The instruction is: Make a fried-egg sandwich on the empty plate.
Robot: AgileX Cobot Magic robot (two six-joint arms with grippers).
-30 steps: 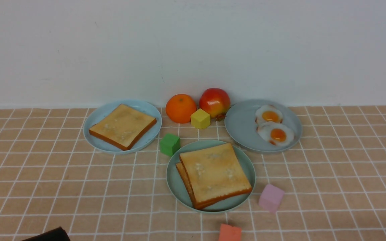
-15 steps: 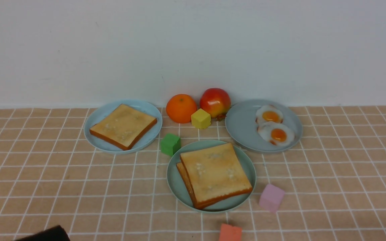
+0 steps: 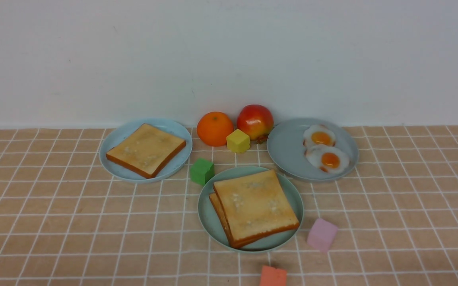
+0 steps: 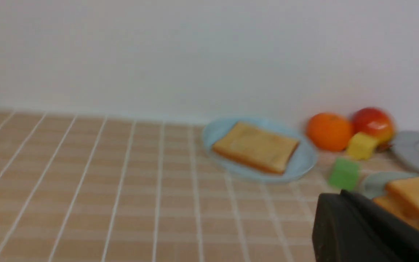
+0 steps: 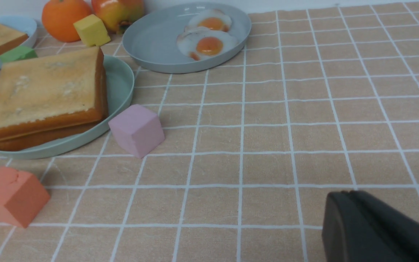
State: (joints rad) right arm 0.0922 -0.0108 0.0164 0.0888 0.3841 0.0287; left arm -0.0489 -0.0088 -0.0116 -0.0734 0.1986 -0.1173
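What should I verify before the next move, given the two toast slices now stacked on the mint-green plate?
1. Sandwich stack sits on the mint-green plate, inside its rim: ok.
2. Egg filling between the slices: cannot tell; no white shows at the edges in any view.
3. Slice alignment: the lower slice peeks out slightly on the robot's left: ok, minor offset.
4. Spare eggs: two fried eggs lie on the grey plate: ok.
5. Hands clear of the stack: neither shows in the front view: ok.
6. Left hand and right hand open or shut: both shut.
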